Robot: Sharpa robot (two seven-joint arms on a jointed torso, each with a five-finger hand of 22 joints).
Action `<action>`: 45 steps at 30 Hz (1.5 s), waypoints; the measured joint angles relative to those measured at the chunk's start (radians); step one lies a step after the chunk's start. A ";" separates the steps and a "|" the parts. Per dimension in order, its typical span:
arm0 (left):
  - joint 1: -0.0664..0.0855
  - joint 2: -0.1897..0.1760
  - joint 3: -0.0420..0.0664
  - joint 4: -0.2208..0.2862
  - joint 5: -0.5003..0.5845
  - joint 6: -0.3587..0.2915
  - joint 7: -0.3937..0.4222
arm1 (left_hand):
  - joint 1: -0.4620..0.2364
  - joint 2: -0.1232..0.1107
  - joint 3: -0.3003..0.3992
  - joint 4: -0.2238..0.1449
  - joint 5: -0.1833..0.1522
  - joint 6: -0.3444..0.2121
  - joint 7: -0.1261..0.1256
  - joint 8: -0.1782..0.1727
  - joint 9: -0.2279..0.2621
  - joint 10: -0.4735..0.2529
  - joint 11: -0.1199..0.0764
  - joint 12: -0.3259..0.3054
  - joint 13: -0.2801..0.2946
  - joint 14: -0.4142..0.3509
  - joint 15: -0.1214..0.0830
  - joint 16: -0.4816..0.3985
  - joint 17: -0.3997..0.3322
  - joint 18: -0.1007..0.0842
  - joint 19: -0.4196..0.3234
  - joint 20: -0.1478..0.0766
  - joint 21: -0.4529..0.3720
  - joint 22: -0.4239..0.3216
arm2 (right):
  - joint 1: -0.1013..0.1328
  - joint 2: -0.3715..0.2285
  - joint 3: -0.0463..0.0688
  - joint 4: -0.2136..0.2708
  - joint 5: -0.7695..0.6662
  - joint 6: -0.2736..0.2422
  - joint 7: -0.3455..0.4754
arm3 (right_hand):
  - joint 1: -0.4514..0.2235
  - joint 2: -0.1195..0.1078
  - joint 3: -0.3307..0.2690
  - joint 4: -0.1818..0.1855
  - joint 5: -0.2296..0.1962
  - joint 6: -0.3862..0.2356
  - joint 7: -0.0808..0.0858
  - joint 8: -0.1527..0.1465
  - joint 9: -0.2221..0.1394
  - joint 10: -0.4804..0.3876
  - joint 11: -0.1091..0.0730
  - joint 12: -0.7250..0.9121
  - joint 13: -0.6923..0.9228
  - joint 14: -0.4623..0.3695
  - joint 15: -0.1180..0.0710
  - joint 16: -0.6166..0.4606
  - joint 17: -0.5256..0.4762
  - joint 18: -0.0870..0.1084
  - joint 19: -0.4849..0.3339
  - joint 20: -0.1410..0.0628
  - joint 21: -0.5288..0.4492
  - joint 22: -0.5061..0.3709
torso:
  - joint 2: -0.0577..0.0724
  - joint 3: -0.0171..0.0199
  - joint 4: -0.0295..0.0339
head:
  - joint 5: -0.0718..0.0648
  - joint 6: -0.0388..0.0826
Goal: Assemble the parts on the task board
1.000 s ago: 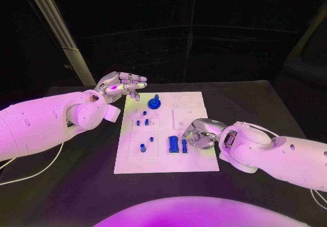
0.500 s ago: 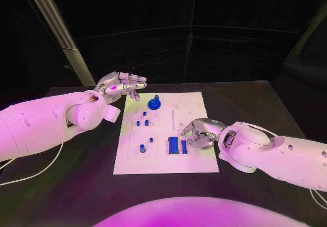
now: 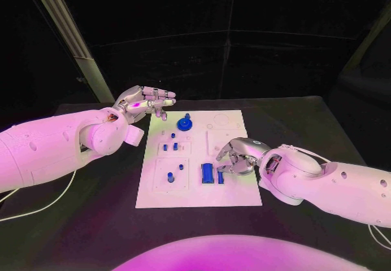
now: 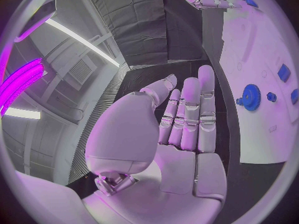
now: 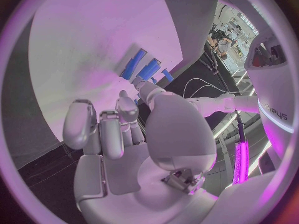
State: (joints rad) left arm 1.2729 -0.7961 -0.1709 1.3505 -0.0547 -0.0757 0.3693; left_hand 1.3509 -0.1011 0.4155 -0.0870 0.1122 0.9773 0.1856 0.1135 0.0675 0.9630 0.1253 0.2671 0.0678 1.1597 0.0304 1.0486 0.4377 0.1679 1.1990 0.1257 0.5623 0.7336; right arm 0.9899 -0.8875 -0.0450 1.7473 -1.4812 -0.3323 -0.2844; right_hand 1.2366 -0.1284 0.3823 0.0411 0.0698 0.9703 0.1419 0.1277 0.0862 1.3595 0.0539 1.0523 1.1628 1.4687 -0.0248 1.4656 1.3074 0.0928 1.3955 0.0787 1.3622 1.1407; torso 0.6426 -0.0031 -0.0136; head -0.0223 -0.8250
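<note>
While the left hand (image 3: pixel 145 103) hangs above the table's far left, beside the top corner of the task board (image 3: pixel 236 195), its fingers are stretched out flat and apart with nothing in them; the left wrist view shows the same bare palm (image 4: pixel 187 149). Just to its right, near the board's far edge, a blue gear (image 3: pixel 185 122) stands on the white plate. Below it come two short blue pegs (image 3: pixel 169 146) side by side, then a second pair of small pegs (image 3: pixel 173 173) nearer the robot. Right of those, toward the board's middle, two longer blue bars (image 3: pixel 212 173) lie parallel, one wider than the other. The right hand (image 3: pixel 236 158) hovers right at those bars, fingers curled down toward the narrower one; whether a fingertip touches it I cannot tell, and nothing seems to be pinched. In the right wrist view the bars (image 5: pixel 142 67) sit just past its fingertips (image 5: pixel 124 102).

These pieces look like hard moulded plastic: light, stiff, smooth-sided, likely to skid on the slick plate if nudged sideways. I would guess the narrow bar is best taken across its long flanks near the middle, squeezed from both sides so it lifts level instead of tipping or sliding into its neighbour.
</note>
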 measured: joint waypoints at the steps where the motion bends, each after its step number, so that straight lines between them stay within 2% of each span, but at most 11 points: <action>1: 0.000 0.000 0.000 0.000 0.000 0.000 0.000 | 0.000 0.000 0.000 0.000 0.000 0.000 0.000 0.000 0.000 0.000 0.000 0.000 0.000 0.000 0.000 0.000 0.000 0.000 0.000 0.000 0.000 0.000 | 0.000 0.002 0.000 -0.002 0.000 0.000 -0.002 | 0.000 0.000 -0.007 0.003 -0.004 0.013 -0.003 0.009 0.002 0.000 0.000 0.000 0.000 0.000 0.000 0.000 0.000 0.000 0.000 0.000 0.000 0.000 | 0.000 0.0001 0.0000 | 0.000 0.000; 4: 0.000 0.000 0.000 0.000 0.000 0.000 0.000 | 0.000 0.000 0.000 0.000 0.000 0.000 0.000 0.000 0.000 0.000 0.000 0.000 0.000 0.000 0.000 0.000 0.000 0.000 0.000 0.000 0.000 0.000 | 0.000 0.008 0.000 -0.007 0.000 0.000 -0.009 | -0.004 0.004 -0.042 0.011 -0.009 0.066 -0.020 0.047 0.014 0.000 -0.015 0.000 0.000 -0.006 -0.007 0.000 0.000 0.000 0.000 0.000 0.000 0.000 | 0.000 0.0003 0.0000 | 0.000 -0.002; 10: 0.000 0.001 0.000 0.000 0.000 0.001 -0.001 | 0.000 0.000 0.000 0.000 0.000 0.000 0.000 0.000 0.000 0.000 0.000 0.000 0.000 0.000 0.000 0.000 0.000 0.000 0.000 0.000 0.000 0.000 | -0.006 0.021 0.000 -0.022 -0.015 0.000 -0.030 | 0.007 0.015 -0.097 0.003 -0.017 0.120 -0.056 0.124 0.039 0.006 -0.042 0.009 0.004 -0.003 -0.033 0.000 0.000 0.000 0.003 -0.025 0.000 0.000 | 0.000 0.0009 0.0006 | 0.002 -0.005; 14: 0.000 0.001 0.000 -0.001 0.000 0.001 -0.001 | 0.000 0.000 0.000 0.000 0.000 0.000 0.000 0.000 0.000 0.000 0.000 0.000 0.000 0.000 0.000 0.000 0.000 0.000 0.000 0.000 0.000 0.000 | -0.010 0.028 0.000 -0.027 -0.029 0.000 -0.043 | 0.031 0.028 -0.136 -0.006 -0.017 0.132 -0.064 0.177 0.059 0.010 -0.053 0.019 0.012 -0.002 -0.045 0.000 0.000 0.000 0.005 -0.038 0.000 0.000 | 0.000 0.0010 0.0006 | 0.003 -0.006; 19: 0.000 0.001 0.000 -0.001 0.000 0.001 -0.001 | 0.000 0.000 0.000 0.000 0.000 0.000 0.000 0.000 0.000 0.000 0.000 0.000 0.000 0.000 0.000 0.000 0.000 0.000 0.000 0.000 0.000 0.000 | -0.018 0.033 0.001 -0.036 -0.056 -0.001 -0.055 | 0.061 0.042 -0.172 -0.021 -0.017 0.120 -0.076 0.226 0.078 0.018 -0.061 0.028 0.021 -0.002 -0.045 0.000 0.000 0.000 0.009 -0.042 0.000 0.000 | 0.001 0.0010 -0.0003 | 0.004 -0.010; 28: 0.000 0.001 0.000 -0.001 0.000 0.002 -0.001 | 0.000 0.000 0.000 0.000 0.000 0.000 0.000 0.000 0.000 0.000 0.000 0.000 0.000 0.000 0.000 0.000 -0.001 0.000 0.000 0.000 0.000 -0.001 | -0.022 0.039 0.001 -0.040 -0.084 -0.015 -0.057 | 0.069 0.045 -0.232 -0.014 -0.017 0.090 -0.073 0.266 0.092 0.018 -0.061 0.031 0.025 -0.002 -0.045 0.000 0.000 0.000 0.009 -0.042 -0.001 0.001 | 0.000 0.0006 -0.0010 | 0.000 -0.012; 35: 0.000 0.001 0.000 -0.001 0.000 0.003 -0.001 | 0.000 0.000 0.000 0.000 0.000 0.000 0.000 0.000 0.000 0.000 0.000 0.000 0.000 0.000 0.000 0.000 -0.001 0.000 0.000 0.000 0.000 -0.001 | -0.023 0.030 0.000 -0.031 -0.071 -0.064 -0.027 | 0.042 0.047 -0.296 0.012 -0.017 0.043 -0.065 0.285 0.096 0.008 -0.058 0.016 0.010 -0.002 -0.045 -0.007 0.000 0.000 0.008 -0.043 -0.012 -0.009 | -0.001 0.0006 -0.0006 | 0.000 -0.009; 40: 0.000 0.001 0.000 -0.002 0.000 0.003 -0.001 | 0.000 0.000 0.000 0.000 0.000 0.000 0.000 0.000 0.000 0.000 0.000 0.000 0.000 0.000 0.000 0.000 -0.001 0.000 0.000 0.000 0.000 -0.001 | -0.023 -0.004 0.000 -0.027 0.040 -0.125 0.067 | 0.039 0.052 -0.355 0.040 -0.017 -0.051 -0.037 0.267 0.076 -0.110 -0.033 -0.195 -0.152 -0.002 -0.030 -0.113 -0.053 0.002 -0.065 -0.029 -0.115 -0.171 | -0.003 -0.0002 -0.0006 | -0.001 -0.002; 41: 0.000 0.001 0.000 -0.002 0.000 0.003 -0.001 | 0.000 0.000 0.000 0.000 0.000 0.000 0.000 0.000 0.000 0.000 0.000 0.000 0.000 0.000 0.000 0.000 -0.001 0.000 0.000 0.000 0.000 -0.001 | -0.022 -0.011 0.000 -0.029 0.074 -0.133 0.092 | 0.048 0.061 -0.367 0.044 -0.017 -0.063 -0.033 0.267 0.072 -0.140 -0.029 -0.251 -0.198 -0.002 -0.030 -0.149 -0.094 0.025 -0.090 -0.025 -0.152 -0.227 | -0.004 -0.0007 -0.0006 | -0.003 0.002; 43: 0.000 0.002 0.000 -0.002 0.000 0.003 -0.002 | 0.000 0.000 0.000 0.000 0.000 0.000 0.000 0.000 0.000 0.000 0.000 0.000 0.000 0.000 0.000 0.000 -0.001 0.000 0.000 0.000 0.000 -0.001 | -0.015 -0.021 0.000 -0.040 0.158 -0.144 0.147 | 0.068 0.081 -0.380 0.049 -0.008 -0.083 -0.023 0.258 0.064 -0.207 -0.020 -0.369 -0.291 -0.034 -0.015 -0.278 -0.238 0.057 -0.176 -0.017 -0.284 -0.419 | -0.005 -0.0019 -0.0003 | -0.005 0.009; 45: 0.000 0.003 0.000 -0.002 0.000 0.002 -0.002 | 0.000 0.000 0.000 0.000 0.000 0.000 0.000 0.000 0.000 0.000 0.000 0.000 0.000 0.000 0.000 0.000 -0.001 0.000 0.000 0.000 0.000 -0.001 | 0.004 -0.025 0.000 -0.067 0.281 -0.147 0.223 | 0.096 0.109 -0.381 0.050 -0.005 -0.105 -0.011 0.246 0.052 -0.258 -0.002 -0.460 -0.363 -0.121 -0.004 -0.510 -0.474 0.079 -0.261 -0.007 -0.429 -0.592 | -0.008 -0.0035 0.0012 | -0.009 0.016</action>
State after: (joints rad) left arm 1.2724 -0.7926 -0.1712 1.3486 -0.0547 -0.0735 0.3678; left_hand 1.3509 -0.1011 0.4155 -0.0870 0.1122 0.9773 0.1856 0.1135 0.0674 0.9631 0.1252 0.2671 0.0679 1.1597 0.0304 1.0486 0.4369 0.1679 1.1990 0.1257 0.5623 0.7328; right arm 0.9939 -0.9125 -0.0455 1.6799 -1.2005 -0.4796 -0.0616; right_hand 1.3328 -0.0199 0.0016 0.0910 0.0644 0.8657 0.1305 0.3734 0.1386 1.1014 0.0520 0.5919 0.7995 1.3479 -0.0290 0.9558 0.8335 0.1714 1.1345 0.0722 0.9330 0.5485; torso 0.6348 -0.0066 -0.0125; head -0.0311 -0.8091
